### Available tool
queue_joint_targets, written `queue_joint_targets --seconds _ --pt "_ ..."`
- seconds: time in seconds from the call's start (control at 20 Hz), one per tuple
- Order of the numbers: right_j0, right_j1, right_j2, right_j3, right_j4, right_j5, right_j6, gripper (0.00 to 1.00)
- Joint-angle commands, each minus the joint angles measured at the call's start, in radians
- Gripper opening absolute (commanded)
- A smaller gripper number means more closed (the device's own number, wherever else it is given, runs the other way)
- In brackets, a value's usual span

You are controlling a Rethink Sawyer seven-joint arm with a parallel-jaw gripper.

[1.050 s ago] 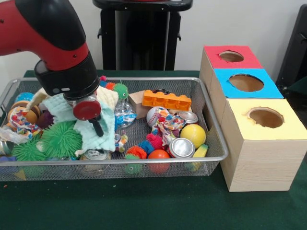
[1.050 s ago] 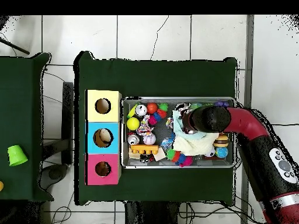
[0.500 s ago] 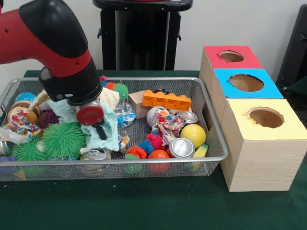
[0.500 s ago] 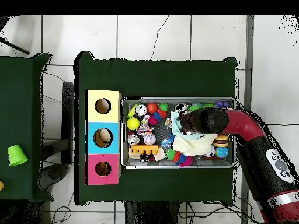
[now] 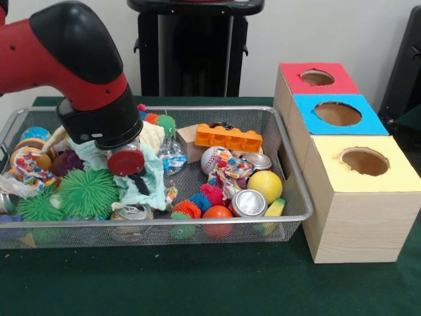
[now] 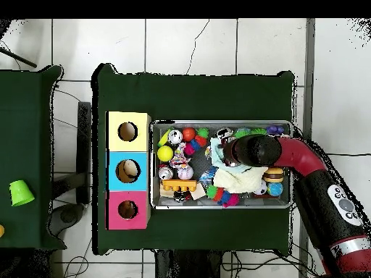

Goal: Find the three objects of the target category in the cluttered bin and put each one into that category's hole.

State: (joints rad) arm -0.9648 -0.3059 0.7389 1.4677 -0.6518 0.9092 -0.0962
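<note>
1. Three holed boxes, red (image 5: 314, 79), blue (image 5: 337, 113) and yellow (image 5: 365, 161), stood beside the wire bin (image 5: 289, 172).
2. Low over the bin's left half, the gripper (image 5: 131, 172) sat against a pale green cloth (image 5: 146, 181); its grip could not be told.
3. Cans (image 5: 248, 203), balls and spiky toys (image 5: 87, 192) lay mixed inside.

The arm's black wrist (image 5: 99, 122) hides the hand and part of the mint cloth (image 5: 141, 181).

No words, labels or numbers can be read; the cans (image 5: 248, 203) in the wire bin (image 5: 297, 197) may carry print, too small to tell.
</note>
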Motion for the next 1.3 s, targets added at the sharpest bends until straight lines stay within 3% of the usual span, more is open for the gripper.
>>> queue_joint_targets --seconds 0.05,0.15,0.2,0.7,0.95,1.05,1.3 --pt "-0.018 0.088 -0.065 0.008 0.004 -0.018 0.081 1.0" --pt "-0.013 0.086 -0.071 0.004 0.005 -0.01 0.082 1.0" --pt "-0.01 0.085 -0.074 0.001 0.006 -0.005 0.083 0.0" --pt "0.037 0.02 -0.1 0.044 0.001 -0.032 0.187 0.0" --pt "0.167 -0.199 -0.111 0.228 0.111 -0.065 0.509 0.0" --pt "0.225 -0.25 -0.127 0.267 0.18 -0.078 0.634 0.0" --pt "0.333 -0.284 -0.183 0.309 0.294 -0.166 0.77 0.0"
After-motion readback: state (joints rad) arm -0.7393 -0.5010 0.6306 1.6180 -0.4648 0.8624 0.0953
